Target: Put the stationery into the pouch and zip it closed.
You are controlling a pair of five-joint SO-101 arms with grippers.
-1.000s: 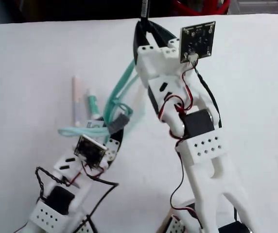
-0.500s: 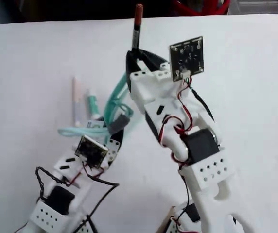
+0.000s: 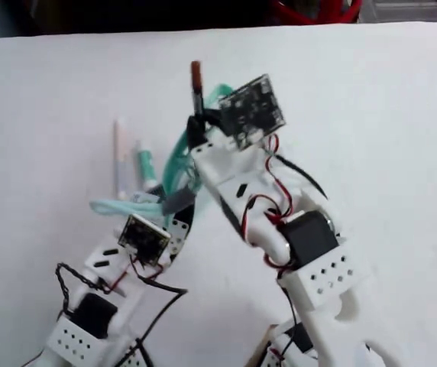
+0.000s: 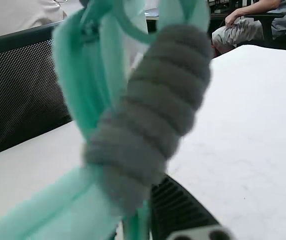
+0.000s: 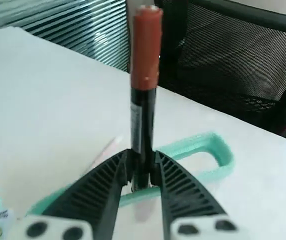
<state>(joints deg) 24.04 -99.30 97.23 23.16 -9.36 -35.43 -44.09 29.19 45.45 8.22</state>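
The right tool [image 5: 142, 161] is closed down to the width of a pen [image 5: 145, 60], which it pinches near the pen's lower end. The black barrel and red cap stand upright well above the jaws. It hangs over the far end of the green pouch [image 3: 174, 157], which is lifted off the desk [image 3: 371, 115] by the left tool [image 3: 174, 210]. That tool looks clamped on the pouch's near edge beside a grey ribbed piece [image 4: 153, 115].

A pale stick [image 3: 117, 157] and a green-capped tube [image 3: 144, 164] lie on the desk just left of the pouch, not yet packed.

The main risk is the low grip: most of the pen's length is unsupported, so it could swing or slip as it tilts towards the opening. The pouch is soft and its mouth looks narrow, so the tip may catch the rim and drop outside. The two arms are crowded together and could bump, shaking the pouch loose.
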